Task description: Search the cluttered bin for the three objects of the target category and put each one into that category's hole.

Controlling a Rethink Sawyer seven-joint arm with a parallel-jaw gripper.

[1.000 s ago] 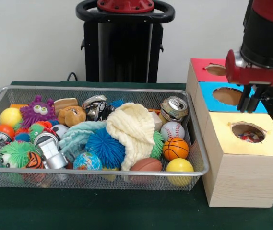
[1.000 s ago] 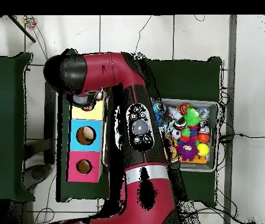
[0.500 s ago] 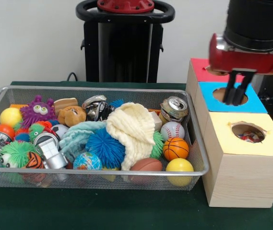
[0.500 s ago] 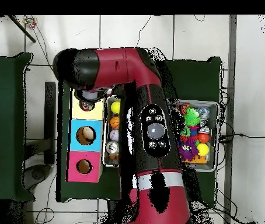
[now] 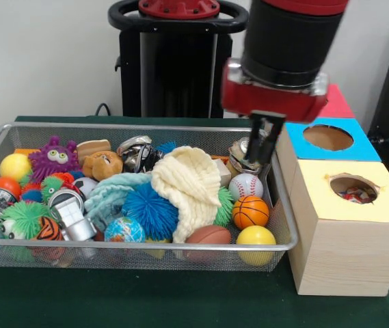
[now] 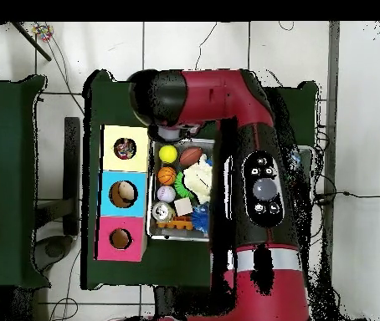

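The wire mesh bin [image 5: 139,244] fills the left and middle of the front view, packed with toys; it also shows in the overhead view [image 6: 150,219], partly under the arm. No flecked rope bundle shows in the bin. The hole [image 5: 353,186] in the yellow-topped box [image 5: 385,205] holds something white flecked with red and blue [image 5: 358,197]; the hole also shows in the overhead view [image 6: 125,149]. My gripper [image 5: 264,145] hangs over the bin's right end, in front of a crushed can [image 5: 240,160], shut and empty. In the overhead view the arm [image 6: 202,92] hides it.
A blue-topped box [image 5: 358,147] and a red-topped box [image 5: 338,106] stand behind the yellow one. Below the gripper lie a baseball [image 5: 245,184], a small basketball [image 5: 251,212] and a yellow ball [image 5: 256,237]. A cream knitted cloth [image 5: 191,184] and a blue spiky ball [image 5: 150,208] lie mid-bin.
The gripper has moved from above the boxes leftward in the front view to the bin's right end and come slightly higher. The toys have not moved.
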